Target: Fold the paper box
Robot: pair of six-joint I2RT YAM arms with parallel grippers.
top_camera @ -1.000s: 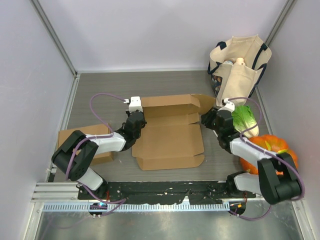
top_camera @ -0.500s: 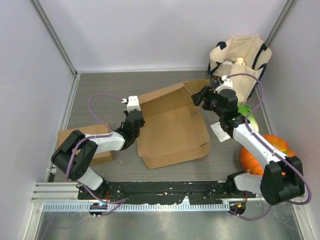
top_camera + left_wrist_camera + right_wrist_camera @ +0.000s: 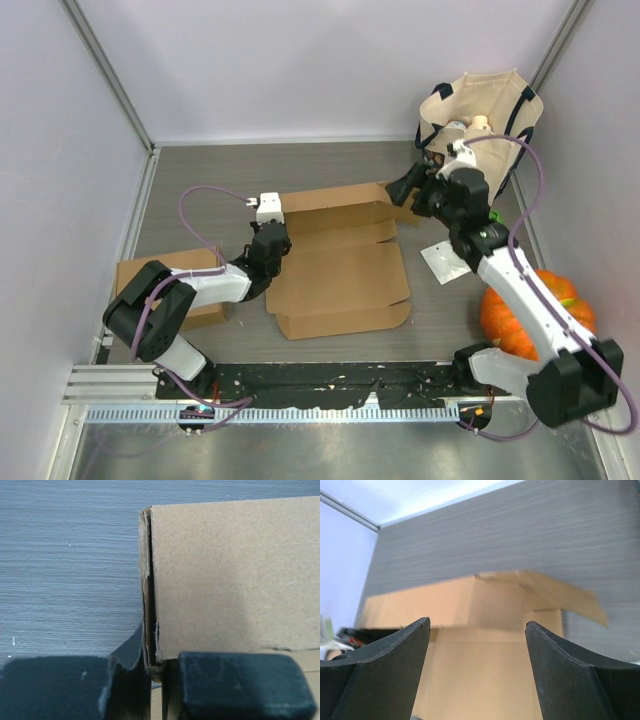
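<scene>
Left wrist shows the left pincer (image 3: pixel 157 680) pinching a folded edge of the box (image 3: pixel 225 580), right pincer (image 3: pixel 476 630) spread; cardboard looks light and stiff, best gripped by flap edges.

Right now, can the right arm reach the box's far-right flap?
Probably yes. The right gripper is open and poised just above the flap at the far corner of the box, with nothing between them.

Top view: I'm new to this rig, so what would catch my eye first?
An unfolded cardboard box lies mid-table, the left gripper pinching its left edge and the right gripper open near its far right corner. A cream tote bag stands in the far right corner, an orange pumpkin at the right edge.
</scene>
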